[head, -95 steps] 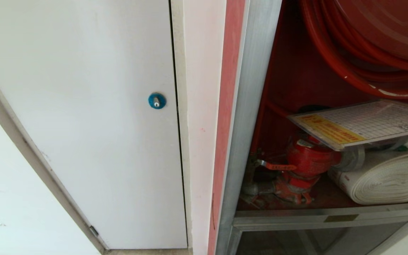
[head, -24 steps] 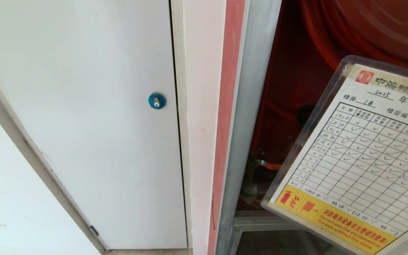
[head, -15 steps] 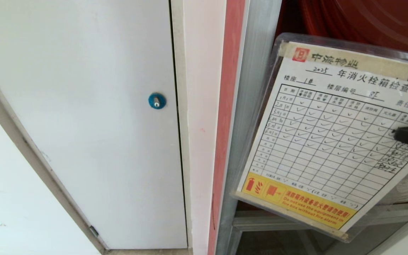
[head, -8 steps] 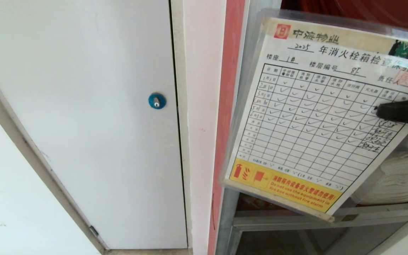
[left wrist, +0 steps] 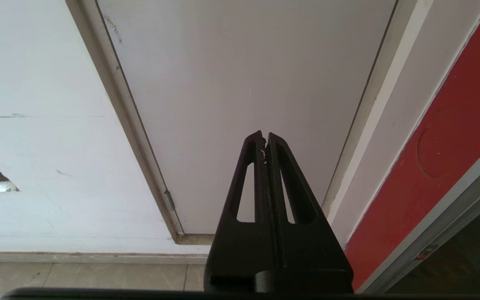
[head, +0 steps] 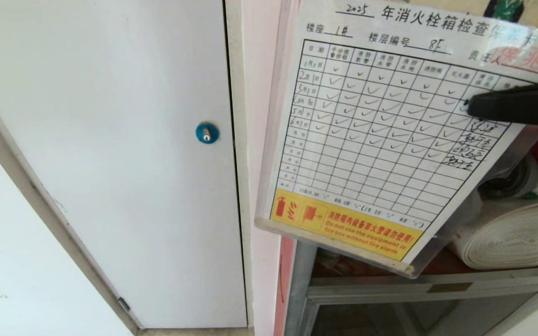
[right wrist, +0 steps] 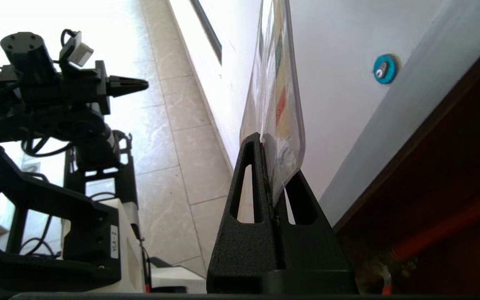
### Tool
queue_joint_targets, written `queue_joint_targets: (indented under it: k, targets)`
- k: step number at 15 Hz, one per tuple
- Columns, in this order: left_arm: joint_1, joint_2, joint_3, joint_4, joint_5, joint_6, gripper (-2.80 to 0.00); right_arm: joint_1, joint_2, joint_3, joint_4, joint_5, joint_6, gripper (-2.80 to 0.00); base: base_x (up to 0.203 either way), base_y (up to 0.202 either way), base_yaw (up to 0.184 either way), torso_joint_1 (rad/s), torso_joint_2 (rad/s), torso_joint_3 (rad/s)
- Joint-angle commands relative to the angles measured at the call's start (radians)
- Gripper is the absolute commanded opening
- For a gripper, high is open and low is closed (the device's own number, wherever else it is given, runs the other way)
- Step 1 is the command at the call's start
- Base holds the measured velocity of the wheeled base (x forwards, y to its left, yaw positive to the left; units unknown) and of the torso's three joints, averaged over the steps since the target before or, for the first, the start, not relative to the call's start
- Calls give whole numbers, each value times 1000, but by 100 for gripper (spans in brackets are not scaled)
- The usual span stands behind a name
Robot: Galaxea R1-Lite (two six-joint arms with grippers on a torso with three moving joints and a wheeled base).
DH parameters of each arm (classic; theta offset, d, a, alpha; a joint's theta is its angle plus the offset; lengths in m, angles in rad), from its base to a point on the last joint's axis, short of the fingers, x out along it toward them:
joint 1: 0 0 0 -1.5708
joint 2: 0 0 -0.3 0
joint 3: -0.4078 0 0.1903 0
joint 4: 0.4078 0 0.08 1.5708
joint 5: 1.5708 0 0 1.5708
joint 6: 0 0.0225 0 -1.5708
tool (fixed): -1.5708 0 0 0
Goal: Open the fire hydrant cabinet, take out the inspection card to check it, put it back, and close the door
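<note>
One white flush panel (head: 110, 163) is filling the nine o'clock half of your head view, its round blue lock (head: 207, 133) sitting near the seam. At three o'clock you are looking into the fire hydrant cabinet (head: 418, 285), its silver frame and red interior showing, with the white rolled hose (head: 516, 233) lying at four o'clock on the cabinet's floor. Your inspection card (head: 381, 140) is hanging out in front of the cabinet opening, tilted, its face toward the head camera and its yellow strip at the low edge, covering the frame's upright from twelve to five o'clock. Your right pincer (right wrist: 270, 143) is reaching in from three o'clock and is clamped on the card's right edge. Your left pincer (left wrist: 264, 137) is resting pressed together, holding nothing, pointing at the white panel low down.
</note>
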Motion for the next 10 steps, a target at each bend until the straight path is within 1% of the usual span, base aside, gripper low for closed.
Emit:
queue_joint_targets:
  k: [1,7,10]
  targets:
    - [0,1,2,0,1,0,-280,20,34,-58,60,1,-10,-280,0,0,0,0,0,0]
    - [0,1,1,0,1,0,-280,21,60,-102,82,4,-14,-280,0,0,0,0,0,0]
    - [0,1,2,0,1,0,-280,34,78,-162,169,2,-16,-280,0,0,0,0,0,0]
